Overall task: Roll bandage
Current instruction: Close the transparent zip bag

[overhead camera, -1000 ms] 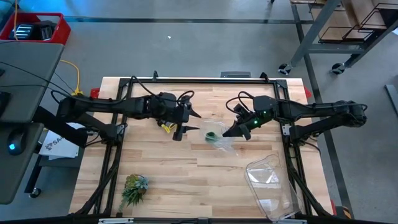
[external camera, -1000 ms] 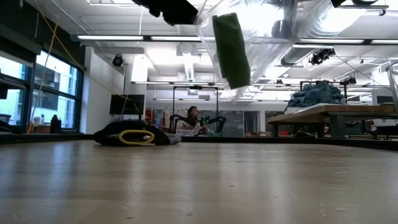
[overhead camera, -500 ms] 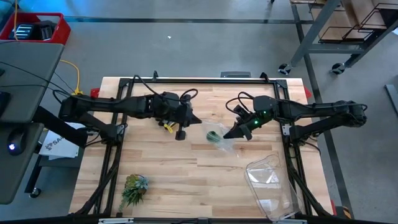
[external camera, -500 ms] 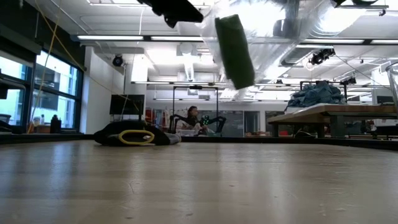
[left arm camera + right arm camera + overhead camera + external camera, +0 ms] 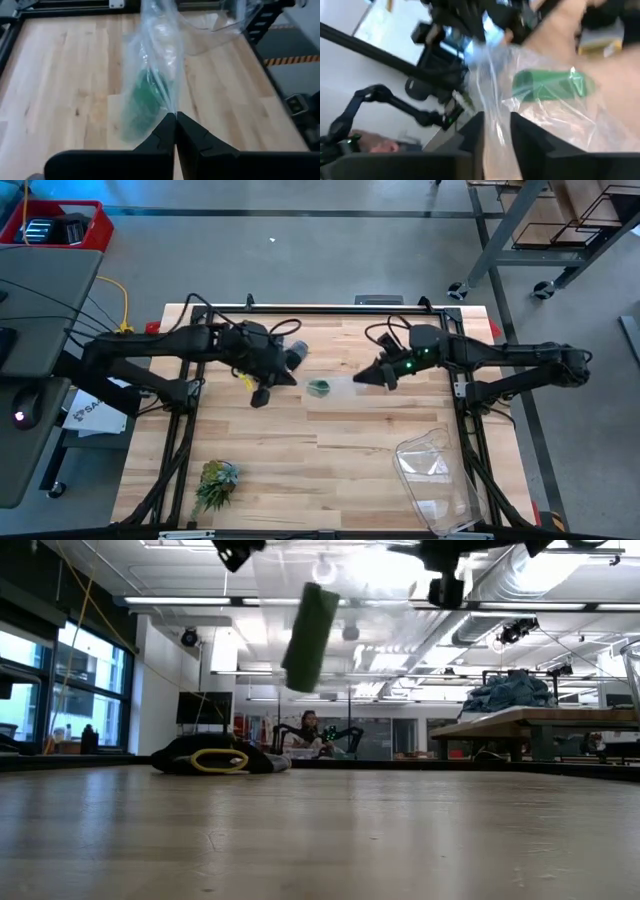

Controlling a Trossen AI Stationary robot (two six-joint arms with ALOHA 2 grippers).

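**Bandage roll hangs bagged between both arms**

The bandage (image 5: 319,388) sits rolled inside a clear plastic bag (image 5: 160,60), lifted off the surface (image 5: 300,470). I have left gripper (image 5: 175,119) pinching the bag, while right gripper is opening.

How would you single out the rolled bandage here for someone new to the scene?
Start at the wooden table and look between the two arms, above its middle. A clear plastic bag hangs there, pinched by the left tool; the bandage is the small green roll inside, unlike the spiky plant tuft near the front-left corner.

Bag (image 5: 335,386) hangs from left gripper; tabletop (image 5: 330,460) beneath seemingly open.
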